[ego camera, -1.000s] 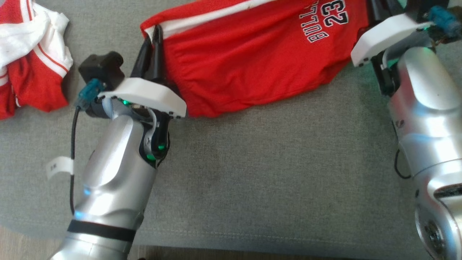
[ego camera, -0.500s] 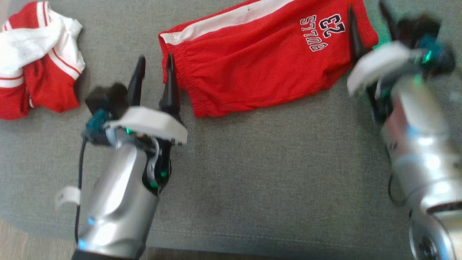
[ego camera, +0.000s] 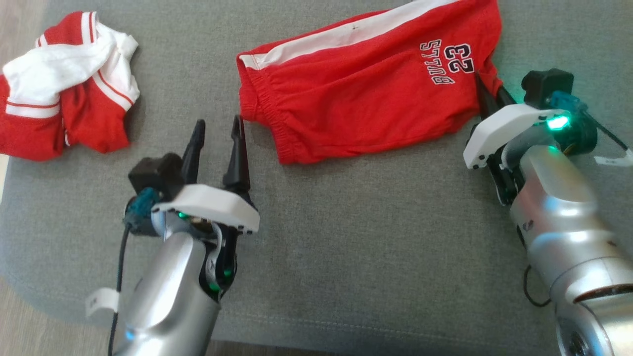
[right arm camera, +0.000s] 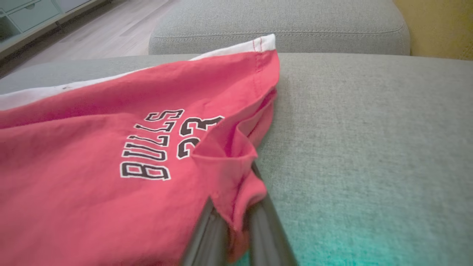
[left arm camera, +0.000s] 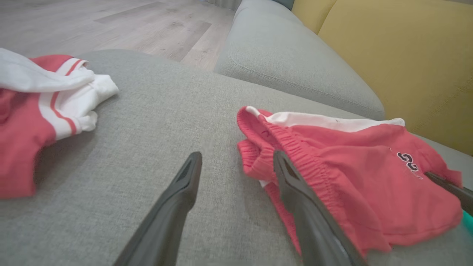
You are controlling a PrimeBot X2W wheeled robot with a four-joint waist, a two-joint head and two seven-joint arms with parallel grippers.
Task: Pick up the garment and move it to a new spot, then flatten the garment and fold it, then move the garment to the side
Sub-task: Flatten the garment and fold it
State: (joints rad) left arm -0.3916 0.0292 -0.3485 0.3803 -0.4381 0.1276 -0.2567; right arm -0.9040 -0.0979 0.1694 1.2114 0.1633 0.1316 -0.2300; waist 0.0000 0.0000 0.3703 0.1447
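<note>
shorts: spread near far edge of cushion | left gripper: fingers apart, just beside waistband end | right gripper: pinched together on leg hem | jersey: crumpled, far left corner

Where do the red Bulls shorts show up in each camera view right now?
Head view: shorts upper centre on the grey cushion.
Left wrist view: shorts lower right, waistband beside the open left gripper.
Right wrist view: shorts across the left, hem corner pinched in the right gripper.
Shared landmark: the BULLS 23 print.
</note>
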